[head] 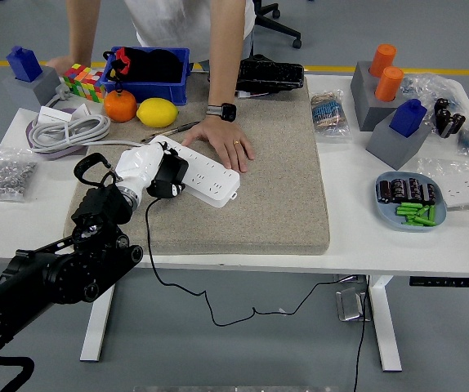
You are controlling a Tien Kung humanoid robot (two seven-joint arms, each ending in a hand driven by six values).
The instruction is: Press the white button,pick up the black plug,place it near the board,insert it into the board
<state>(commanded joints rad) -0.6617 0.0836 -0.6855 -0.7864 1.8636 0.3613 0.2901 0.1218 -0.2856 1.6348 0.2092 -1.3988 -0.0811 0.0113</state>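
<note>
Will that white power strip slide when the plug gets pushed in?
Probably little: the power strip lies flat on a rough mat, and a person's hand rests against its far edge. The left hand holds the black plug over it.

Mat (251,171) mid-table. Board (206,173) on mat's left part — my left hand (140,173) at its left end w/ plug (169,175) on it; person's hand (226,140) just behind board. Fruit, bin behind-left; dish (410,202) far right.
</note>
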